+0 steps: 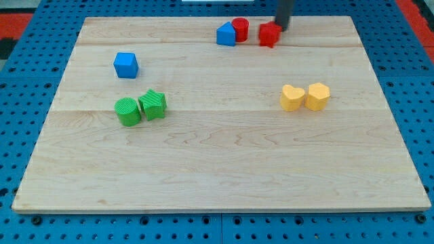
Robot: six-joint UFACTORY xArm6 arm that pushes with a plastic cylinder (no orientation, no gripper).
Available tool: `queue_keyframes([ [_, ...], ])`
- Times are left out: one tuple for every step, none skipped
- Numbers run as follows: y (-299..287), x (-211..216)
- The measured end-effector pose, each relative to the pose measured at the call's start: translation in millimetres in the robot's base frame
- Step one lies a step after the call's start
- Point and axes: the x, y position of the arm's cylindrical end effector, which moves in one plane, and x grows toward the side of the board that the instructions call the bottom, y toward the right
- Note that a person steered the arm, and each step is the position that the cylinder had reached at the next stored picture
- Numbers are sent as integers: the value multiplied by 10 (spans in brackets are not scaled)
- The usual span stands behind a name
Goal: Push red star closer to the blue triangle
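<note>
The rod's upper part is being cut off by the view's top edge; only its lower length is showing. My tip [280, 27] is sitting at the upper right side of the red star [269, 34], apparently touching it, though the exact contact is hard to make out. The rod has no jaws and is holding nothing. The red star is lying near the top edge of the wooden board [224, 169], just right of a red cylinder [240, 29], a narrow gap showing between them. The blue triangle [226, 34] is sitting against the cylinder's left side, so the cylinder is standing between star and triangle. Elsewhere, a blue cube [126, 65] is lying at the left, a green cylinder [127, 111] and green star [152, 104] are touching below it, and a yellow heart [292, 97] and yellow hexagon [317, 95] are sitting together at the right.
</note>
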Motion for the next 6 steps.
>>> queue_keyframes([
  [-244,0],
  [446,-6],
  [858,211],
  [480,450],
  [-15,449],
  [-134,449],
])
